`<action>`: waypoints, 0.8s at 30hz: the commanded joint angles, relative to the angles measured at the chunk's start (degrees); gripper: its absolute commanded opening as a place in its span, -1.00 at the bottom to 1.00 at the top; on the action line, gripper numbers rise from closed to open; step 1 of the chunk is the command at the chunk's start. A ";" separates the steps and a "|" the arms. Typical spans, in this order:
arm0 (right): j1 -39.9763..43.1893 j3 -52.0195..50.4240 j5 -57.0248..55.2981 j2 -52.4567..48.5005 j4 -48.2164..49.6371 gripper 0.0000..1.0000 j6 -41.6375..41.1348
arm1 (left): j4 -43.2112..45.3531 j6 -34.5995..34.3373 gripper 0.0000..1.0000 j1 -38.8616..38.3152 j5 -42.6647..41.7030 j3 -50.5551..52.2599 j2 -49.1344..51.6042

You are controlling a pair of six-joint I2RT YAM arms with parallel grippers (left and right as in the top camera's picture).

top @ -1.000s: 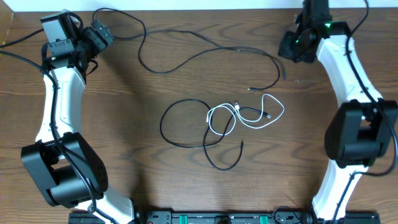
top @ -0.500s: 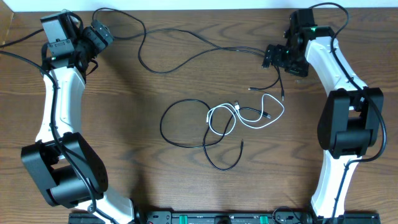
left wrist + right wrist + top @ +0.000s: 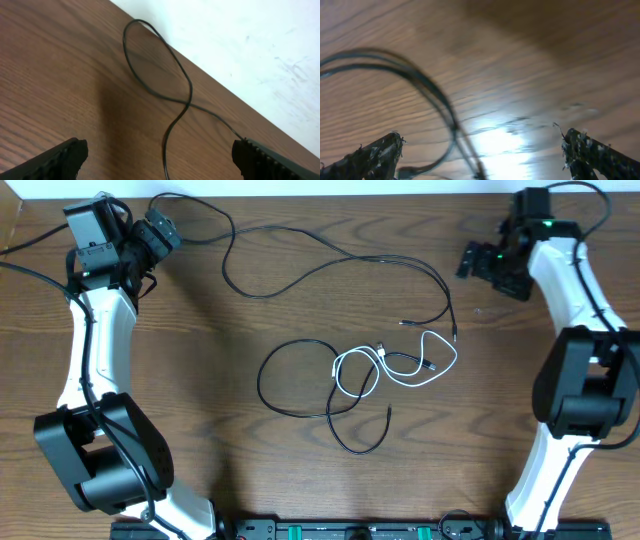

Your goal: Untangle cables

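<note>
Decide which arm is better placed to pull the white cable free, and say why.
Probably the right: the right tool, open, hangs nearer the white cable than the left tool, off at the back left corner.
</note>
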State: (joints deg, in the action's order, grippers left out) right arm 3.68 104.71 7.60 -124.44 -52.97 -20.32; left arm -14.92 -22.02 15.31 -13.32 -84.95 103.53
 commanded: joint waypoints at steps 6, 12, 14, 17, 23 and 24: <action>3.37 0.09 -0.83 1.77 -0.63 0.98 0.66 | -0.92 -1.84 0.96 0.02 -0.87 -0.26 0.31; 3.34 0.09 -0.81 1.77 -0.63 0.98 0.66 | 4.57 3.65 0.95 0.22 -16.90 -0.98 0.15; 3.37 0.09 -0.83 1.77 -0.61 0.98 0.66 | 2.95 3.58 0.96 0.13 -17.29 -3.78 0.15; 3.37 0.07 -0.83 1.77 -0.61 0.99 0.66 | -3.54 5.42 0.96 -0.55 -13.18 -11.45 0.20; 3.37 0.07 -0.83 1.77 -0.61 0.99 0.66 | -18.86 15.78 0.96 -4.70 2.38 -26.51 0.74; 3.34 0.07 -0.81 1.77 -0.61 0.99 0.66 | -20.13 17.49 0.96 -5.73 5.20 -26.93 0.87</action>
State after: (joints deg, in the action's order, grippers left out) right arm 7.05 104.71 7.03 -124.44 -53.39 -20.32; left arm -32.14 -13.06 12.47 -18.15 -107.83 104.38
